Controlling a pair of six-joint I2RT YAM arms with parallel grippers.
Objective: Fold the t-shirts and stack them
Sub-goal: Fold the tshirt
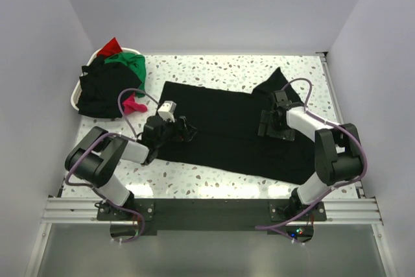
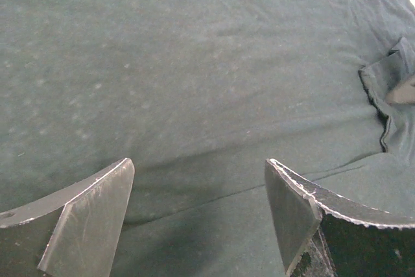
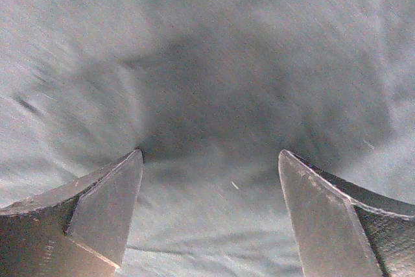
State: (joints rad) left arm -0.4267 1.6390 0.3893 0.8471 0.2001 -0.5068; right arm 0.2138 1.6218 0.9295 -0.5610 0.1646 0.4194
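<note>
A black shirt [image 1: 224,131] lies spread across the desk [image 1: 214,69]. The left hand [image 1: 187,129] at its nine o'clock and the right hand [image 1: 264,124] at three both have fingers apart.

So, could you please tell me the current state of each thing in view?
Black t-shirt: spread out flat.
Left gripper: open, over the t-shirt's left end.
Right gripper: open, close over the t-shirt's right part.
White basket: filled past its rim.
Heap of shirts: crumpled in the basket, black, green, red and pink.
</note>
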